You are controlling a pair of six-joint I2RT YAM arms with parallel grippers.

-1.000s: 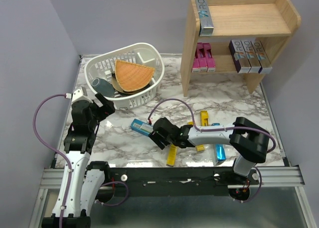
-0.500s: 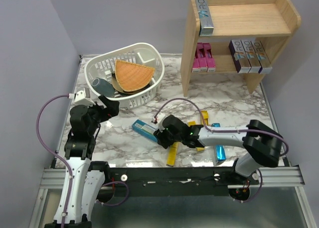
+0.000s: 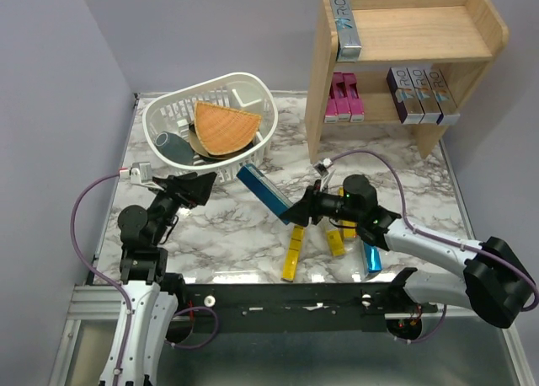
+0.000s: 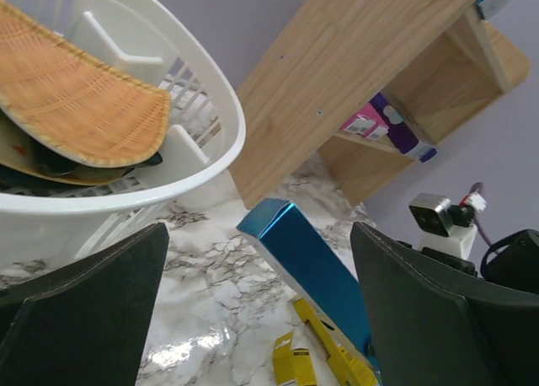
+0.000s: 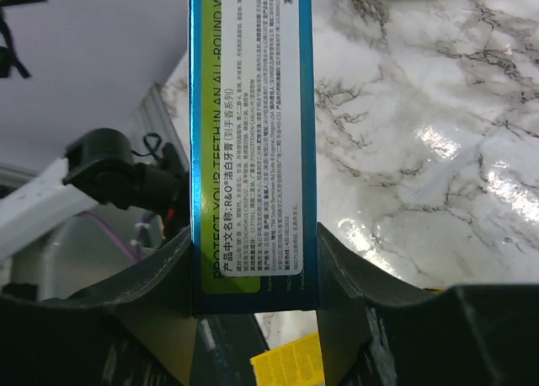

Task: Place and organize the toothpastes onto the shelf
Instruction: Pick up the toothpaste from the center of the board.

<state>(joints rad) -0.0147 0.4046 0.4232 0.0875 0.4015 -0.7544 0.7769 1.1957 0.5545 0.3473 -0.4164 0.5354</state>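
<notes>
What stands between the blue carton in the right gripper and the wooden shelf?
Nothing loose lies between them on the marble table. The blue carton, held by the right gripper, sits left of the shelf, whose solid left side panel faces it; the open front looks reachable by swinging round.

High overview; wrist close-ups (sharing blue carton [image 3: 264,192]).

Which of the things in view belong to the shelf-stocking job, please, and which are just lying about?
Job: blue carton in the right tool; loose yellow cartons and second blue carton on the table; pink cartons and purple-silver cartons shelved; wooden shelf.
Lying about: white basket with its orange wedge and grey item.
</notes>
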